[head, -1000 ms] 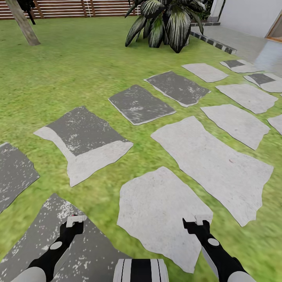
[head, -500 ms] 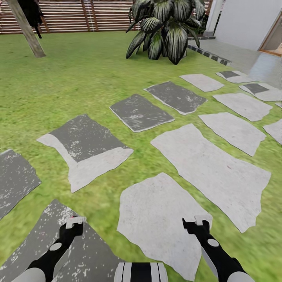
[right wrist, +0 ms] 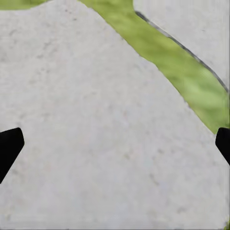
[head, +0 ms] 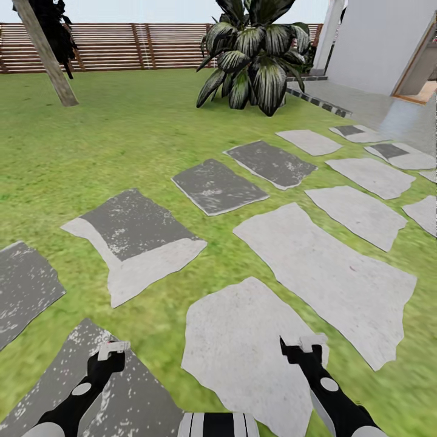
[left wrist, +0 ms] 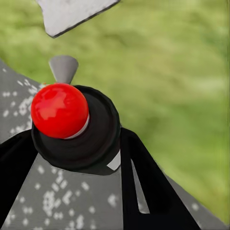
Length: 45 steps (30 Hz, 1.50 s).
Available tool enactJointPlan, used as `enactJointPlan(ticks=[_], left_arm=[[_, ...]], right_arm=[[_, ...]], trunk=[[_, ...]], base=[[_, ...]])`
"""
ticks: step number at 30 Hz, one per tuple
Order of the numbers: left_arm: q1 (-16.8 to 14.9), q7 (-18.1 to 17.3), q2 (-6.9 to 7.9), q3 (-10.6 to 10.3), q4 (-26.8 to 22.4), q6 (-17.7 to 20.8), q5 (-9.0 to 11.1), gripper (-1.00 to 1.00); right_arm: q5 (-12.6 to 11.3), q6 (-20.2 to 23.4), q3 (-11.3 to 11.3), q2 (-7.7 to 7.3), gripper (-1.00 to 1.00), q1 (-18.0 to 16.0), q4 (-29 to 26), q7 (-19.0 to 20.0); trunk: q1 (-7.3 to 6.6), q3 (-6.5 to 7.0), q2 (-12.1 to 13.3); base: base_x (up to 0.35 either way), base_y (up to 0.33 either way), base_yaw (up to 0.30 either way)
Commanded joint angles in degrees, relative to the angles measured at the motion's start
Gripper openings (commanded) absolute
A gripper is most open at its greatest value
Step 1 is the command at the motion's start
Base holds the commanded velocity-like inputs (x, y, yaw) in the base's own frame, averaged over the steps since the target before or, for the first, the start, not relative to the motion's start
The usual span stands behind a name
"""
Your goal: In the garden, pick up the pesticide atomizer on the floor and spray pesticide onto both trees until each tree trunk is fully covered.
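The left pincer (head: 112, 351) holds the pesticide atomizer (left wrist: 60, 111) tight by its red-knobbed top over a dark stone (head: 139, 394), and the right pincer (head: 301, 345) is wide open over a pale stone (head: 243, 340) in the green grass (head: 121, 139).

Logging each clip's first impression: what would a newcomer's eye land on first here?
Probably the stepping stones, pale and dark grey slabs running diagonally across the lawn ahead of both arms. Next, the big dark-leaved plant at the far end, near the slatted fence and the white house wall. In the left wrist view, a glossy red ball on a black part stands out.
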Motion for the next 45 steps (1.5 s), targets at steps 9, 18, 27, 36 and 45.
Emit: enactJointPlan(ticks=[9,18,27,36,45], left_arm=[[0.0,0.2,-0.09,0.1,0.1,-0.1,0.0,-1.00],[0.0,0.3,-0.09,0.0,0.1,-0.1,-0.1,-1.00],[0.0,0.3,-0.09,0.0,0.1,-0.1,-0.1,-1.00],[0.1,0.3,-0.09,0.0,0.1,-0.1,-0.1,-1.00],[0.1,0.3,-0.09,0.0,0.1,-0.1,-0.1,-1.00]], right_arm=[[-0.1,-3.1,0.0,-0.57,1.00,0.4,12.6,0.3],[-0.1,-6.0,0.0,-1.35,1.00,0.5,14.6,0.3],[0.0,-6.1,0.1,-1.29,1.00,0.5,14.6,0.4],[0.0,-6.1,0.1,-1.29,1.00,0.5,14.6,0.4],[0.0,-6.1,0.1,-1.29,1.00,0.5,14.6,0.4]], trunk=[[-0.23,2.00,0.1],[-0.46,4.48,0.2],[-0.70,7.26,0.4],[-2.68,9.68,4.0],[-4.65,12.09,7.6]], base=[[0.000,0.000,0.000],[0.000,0.000,0.000],[0.000,0.000,0.000],[0.000,0.000,0.000],[0.000,0.000,0.000]])
